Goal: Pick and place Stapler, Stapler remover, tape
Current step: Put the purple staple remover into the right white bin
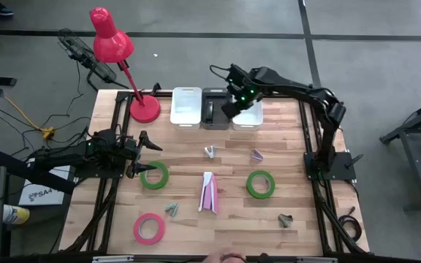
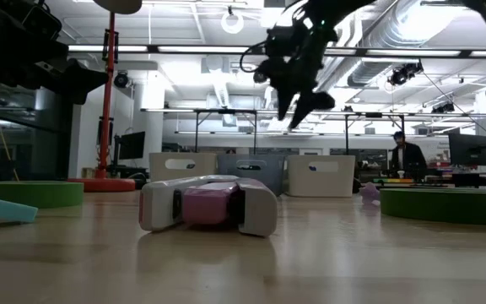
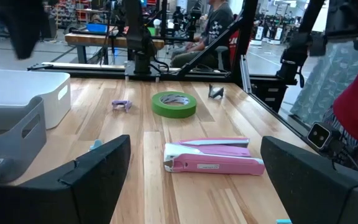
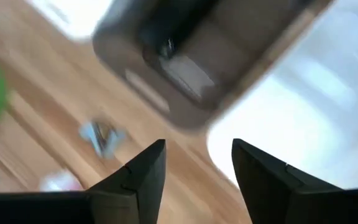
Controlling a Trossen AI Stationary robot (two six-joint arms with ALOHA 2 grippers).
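Pink-and-white plastic stapler is lying mid-table; I'm judging it rigid, fairly heavy, best pinched across its narrow body. Left gripper is hovering wide open, empty, beside green tape ring; right gripper is hanging open, empty, over bins.

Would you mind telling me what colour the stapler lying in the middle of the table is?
The stapler is pink and white, clearest in the left wrist view.

A red lamp stands well off from the right hand, which hangs over three bins.
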